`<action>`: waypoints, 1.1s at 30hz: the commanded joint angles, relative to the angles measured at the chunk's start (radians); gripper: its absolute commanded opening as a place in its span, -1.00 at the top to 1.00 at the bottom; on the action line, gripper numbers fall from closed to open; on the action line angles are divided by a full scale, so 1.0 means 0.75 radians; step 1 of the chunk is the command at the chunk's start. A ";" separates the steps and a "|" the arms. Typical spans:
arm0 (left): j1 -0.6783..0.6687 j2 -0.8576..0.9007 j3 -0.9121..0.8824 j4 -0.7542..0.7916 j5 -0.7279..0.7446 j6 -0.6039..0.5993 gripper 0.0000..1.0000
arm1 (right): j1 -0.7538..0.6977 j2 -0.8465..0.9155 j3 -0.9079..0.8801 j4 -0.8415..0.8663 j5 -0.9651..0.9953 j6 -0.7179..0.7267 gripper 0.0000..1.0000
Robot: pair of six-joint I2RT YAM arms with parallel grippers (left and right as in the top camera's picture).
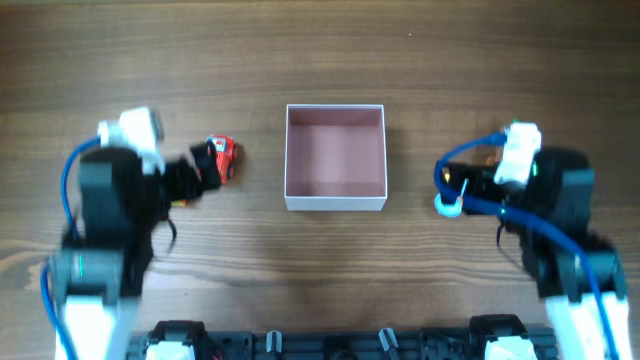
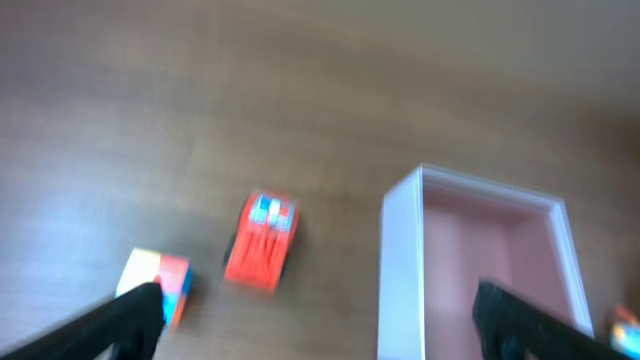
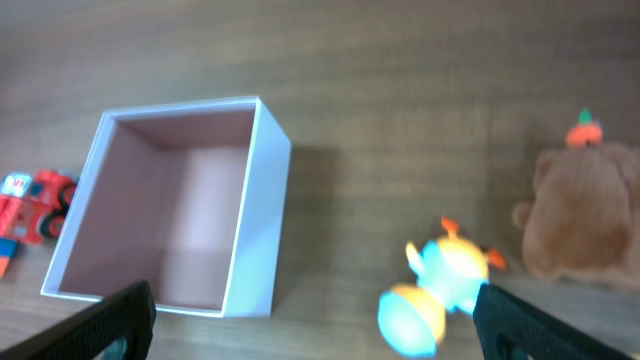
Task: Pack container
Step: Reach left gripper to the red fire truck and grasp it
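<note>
The container (image 1: 335,204) is a square, shallow white box with a dull pink inside, at the table's middle, and it holds nothing. It also shows in the left wrist view (image 2: 400,275) and the right wrist view (image 3: 257,225). A red toy car (image 1: 222,158) lies left of it, also seen in the left wrist view (image 2: 262,240), with a multicoloured block (image 2: 158,283) beside it. My left gripper (image 2: 320,335) is open and empty above the table near these toys. My right gripper (image 3: 315,330) is open and empty, right of the container. A light blue and yellow toy (image 3: 440,282) lies near its right finger.
A brown teddy bear (image 3: 590,215) with an orange top sits at the far right in the right wrist view. The blue and yellow toy also shows in the overhead view (image 1: 447,205) below the right arm. Bare wood lies beyond the container.
</note>
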 commanded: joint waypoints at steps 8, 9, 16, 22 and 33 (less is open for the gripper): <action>0.004 0.817 0.561 -0.200 -0.029 0.095 -0.99 | -0.001 0.566 0.477 -0.522 0.115 -0.101 -1.00; 0.004 0.876 0.561 -0.201 -0.030 0.095 -1.00 | -0.001 0.578 0.477 -0.515 0.118 -0.102 -1.00; 0.004 1.201 0.559 -0.287 -0.093 0.232 -1.00 | -0.001 0.585 0.476 -0.484 0.175 -0.102 -0.99; 0.003 1.317 0.556 -0.303 -0.134 0.246 -0.99 | -0.001 0.585 0.476 -0.472 0.175 -0.102 -1.00; 0.003 1.321 0.425 -0.240 -0.120 0.379 -0.89 | -0.001 0.585 0.476 -0.468 0.175 -0.103 -0.99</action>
